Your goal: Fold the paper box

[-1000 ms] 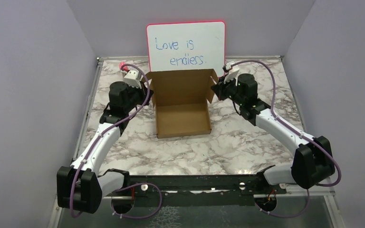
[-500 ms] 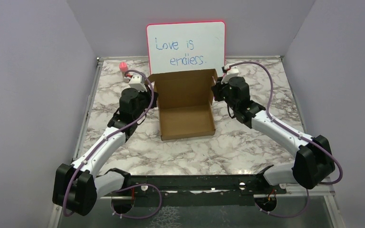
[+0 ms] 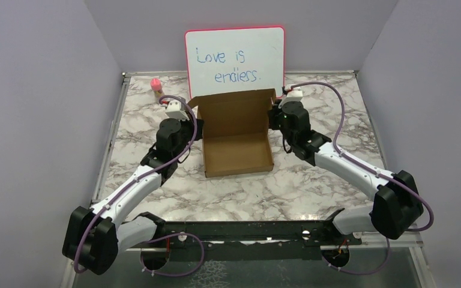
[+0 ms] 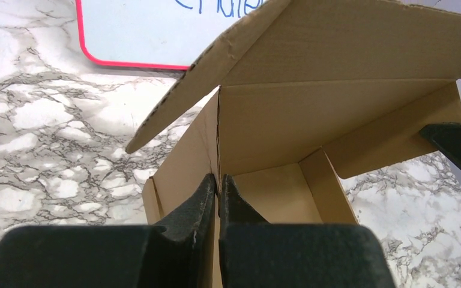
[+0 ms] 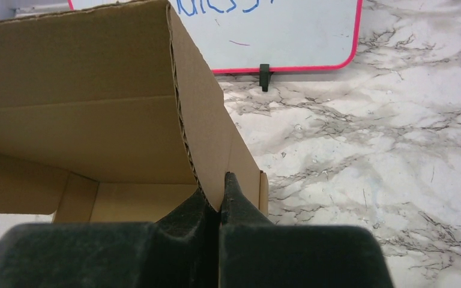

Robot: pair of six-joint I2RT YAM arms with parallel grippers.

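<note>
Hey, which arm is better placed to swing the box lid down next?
Probably right: the right claw is shut on the paper box's lid flap; the left claw pinches a side wall.

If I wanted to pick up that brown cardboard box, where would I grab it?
Its thin upright side walls, coming over the top edge with one finger inside, one outside. The paper box lies open, so those edges are free; the left gripper and right gripper each pinch one that way.

White arm links [image 3: 129,191], black joint housings [image 3: 171,132], purple cables [image 3: 343,117], black wedge-shaped claw fingers [image 4: 186,219]
</note>
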